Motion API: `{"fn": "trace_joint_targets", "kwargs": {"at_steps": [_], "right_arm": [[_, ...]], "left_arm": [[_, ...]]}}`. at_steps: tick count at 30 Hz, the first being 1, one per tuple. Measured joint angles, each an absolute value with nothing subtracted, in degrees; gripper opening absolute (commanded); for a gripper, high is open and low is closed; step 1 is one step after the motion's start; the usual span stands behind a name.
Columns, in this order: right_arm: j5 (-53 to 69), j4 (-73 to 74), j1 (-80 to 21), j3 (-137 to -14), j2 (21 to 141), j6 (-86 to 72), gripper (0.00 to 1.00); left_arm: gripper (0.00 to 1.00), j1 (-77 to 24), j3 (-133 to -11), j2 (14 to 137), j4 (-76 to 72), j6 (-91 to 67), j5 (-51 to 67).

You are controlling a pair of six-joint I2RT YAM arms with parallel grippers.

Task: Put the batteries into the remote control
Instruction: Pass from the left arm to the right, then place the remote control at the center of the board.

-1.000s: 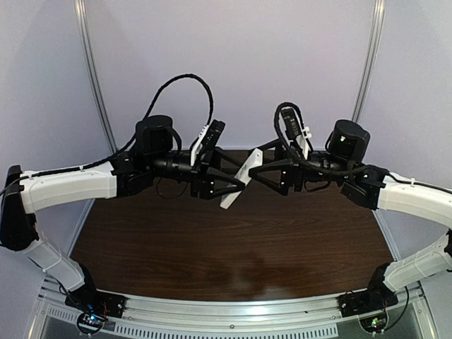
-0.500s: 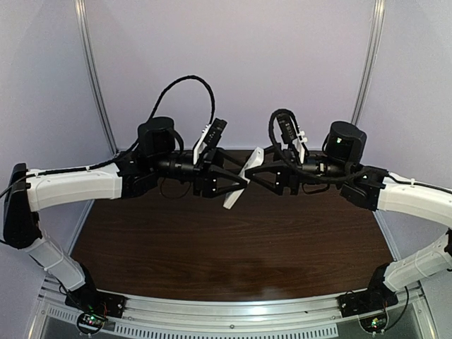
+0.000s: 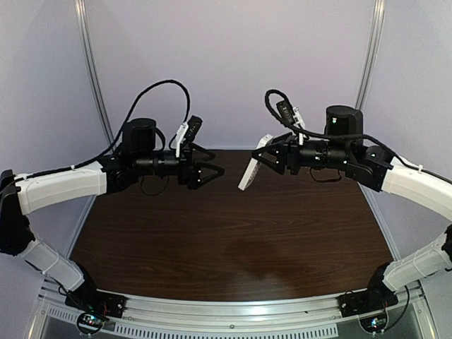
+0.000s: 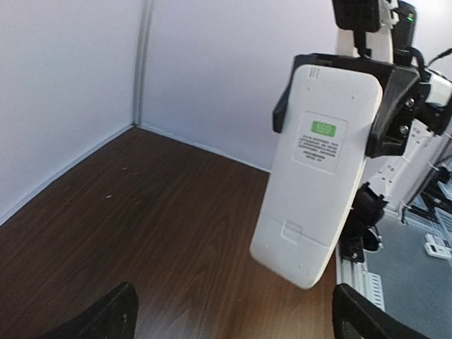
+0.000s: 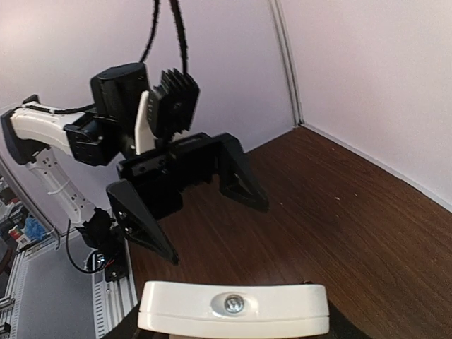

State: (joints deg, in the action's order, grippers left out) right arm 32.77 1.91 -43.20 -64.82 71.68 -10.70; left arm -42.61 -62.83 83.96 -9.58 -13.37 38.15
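The remote control is a flat white handset held tilted in the air above the table. My right gripper is shut on its upper end. In the left wrist view its plain back faces me, with a green label and a closed battery cover. In the right wrist view only its end edge shows. My left gripper is open and empty, a short gap to the left of the remote; it also shows in the right wrist view. The batteries are out of view.
The dark wooden table lies below both arms. Lilac walls close in the back and both sides. A metal rail with the arm bases runs along the near edge.
My left gripper held the remote before. My left gripper has let go, opened and drawn back to the left. My right gripper has taken the remote and shifted slightly right.
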Motion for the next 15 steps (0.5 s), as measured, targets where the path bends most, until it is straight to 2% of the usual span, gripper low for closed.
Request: {"fn": "trace_joint_targets", "kwargs": {"at_steps": [7, 15], "right_arm": [[21.28, 22.61, -40.03, -71.88, 82.50, -10.85, 0.24], [14.02, 40.34, -40.03, -74.91, 94.17, -10.70, 0.23]], "left_arm": [[0.97, -38.30, -59.55, 78.70, -2.39, -13.19, 24.21], [0.97, -38.30, -57.28, 78.37, -0.64, -13.21, 18.87]]}}
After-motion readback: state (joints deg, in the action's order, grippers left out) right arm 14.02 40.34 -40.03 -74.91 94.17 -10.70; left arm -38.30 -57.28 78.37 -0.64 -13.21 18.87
